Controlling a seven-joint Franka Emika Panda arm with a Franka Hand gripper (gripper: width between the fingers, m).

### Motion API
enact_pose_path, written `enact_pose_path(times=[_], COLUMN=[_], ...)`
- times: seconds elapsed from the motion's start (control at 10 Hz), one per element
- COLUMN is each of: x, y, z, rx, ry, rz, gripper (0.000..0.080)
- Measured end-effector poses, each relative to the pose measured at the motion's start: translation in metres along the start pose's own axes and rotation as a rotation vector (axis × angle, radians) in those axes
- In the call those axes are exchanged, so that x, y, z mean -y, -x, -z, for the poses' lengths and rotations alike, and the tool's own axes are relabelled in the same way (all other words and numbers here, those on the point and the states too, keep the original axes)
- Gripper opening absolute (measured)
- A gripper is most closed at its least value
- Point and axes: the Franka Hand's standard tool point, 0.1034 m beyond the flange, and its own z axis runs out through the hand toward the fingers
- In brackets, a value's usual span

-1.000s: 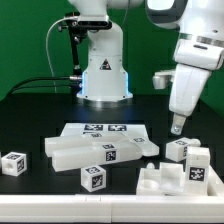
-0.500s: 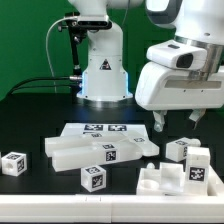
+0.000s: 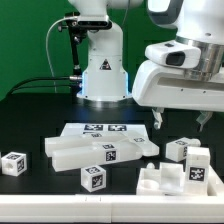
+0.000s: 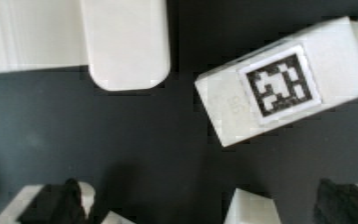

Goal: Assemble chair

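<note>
"How are the jaws?"

"Spread wide, with nothing between them. They hang in the air over the exterior view's right side of the black tabletop [image 3: 30, 115]. One grey fingertip [image 3: 157, 122] shows just beside the right end of the flat white marker board [image 3: 98, 129], and neither one touches a part."

"And the chair?"

"It's all loose pieces on the tabletop. A long white plastic bar [image 3: 68, 153] lies flat in the middle, its long axis running across the exterior view from left to right. A small white tagged cube [image 3: 13, 163] sits alone at the far left, and another tagged cube [image 3: 93, 178] is just in front of the bar. A white notched panel [image 3: 158, 183] lies at the front right, with two more tagged blocks [image 3: 178, 150] near it, below the jaws."

"Anything you can't make out?"

"The white robot arm [image 3: 185, 70] is cut off at the top and right edges, and it hides the tabletop behind it. I can't tell whether the nearer block [image 3: 198, 168] stands on the panel or behind it. In the wrist view, a white block with a square tag [image 4: 282, 88] lies tilted, blurred and cut off at the edge. It is apart from a rounded white bar end [image 4: 126, 45]. The fingertips [image 4: 55, 198] there are only dark blurs."
</note>
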Motion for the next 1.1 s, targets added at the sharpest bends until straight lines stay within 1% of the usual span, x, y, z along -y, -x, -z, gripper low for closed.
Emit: enact_pose_path(times=[0.2, 0.3, 0.4, 0.6, 0.7, 0.8, 1.1], x=[0.004, 0.004, 0.006, 0.008, 0.009, 0.005, -0.001], y=[0.002, 0.003, 0.004, 0.004, 0.003, 0.000, -0.003], z=[-0.003, -0.006, -0.006, -0.006, -0.006, -0.007, -0.010], rx=[0.033, 0.054, 0.059, 0.063, 0.070, 0.082, 0.095], ry=[-0.072, -0.102, -0.099, -0.099, -0.121, -0.176, -0.300], rz=[-0.293, -0.391, -0.478, -0.572, -0.654, -0.756, -1.026], gripper=[0.0648, 0.0648, 0.0648, 0.0648, 0.0648, 0.0648, 0.0648])
